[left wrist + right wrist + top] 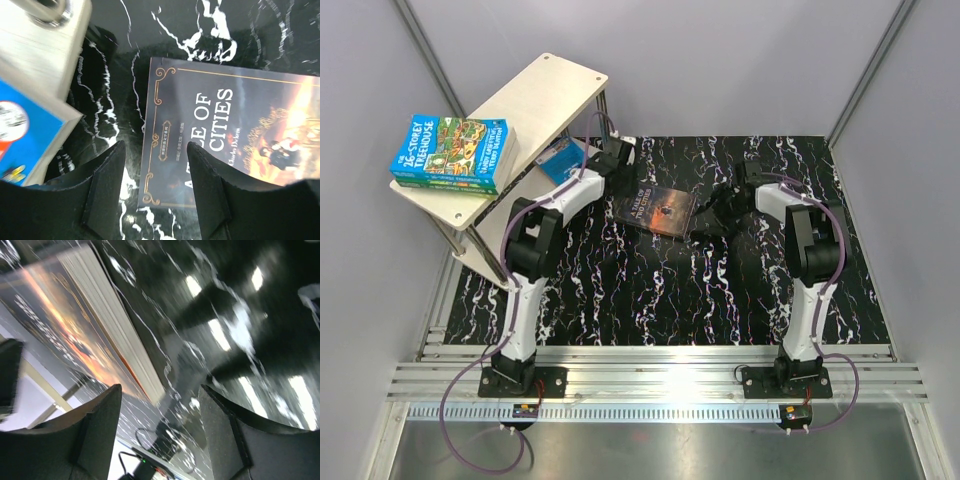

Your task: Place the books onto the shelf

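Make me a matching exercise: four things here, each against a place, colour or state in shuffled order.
Things:
1. Treehouse books
2. dark book
3. shelf
4. left gripper

Descriptions:
A. open
B. pale wood
C. flat on the mat
D. stacked on a shelf board

Pairs: 1-D, 2-C, 3-B, 4-A

Left arm [525, 310] and right arm [807, 300], lower half of the top view: white links, black joint housings, each on a black base plate [545, 381]. A purple cable [444, 412] loops from each base. At the bottom of both wrist views: matte black wedge-shaped fingers [102, 192].
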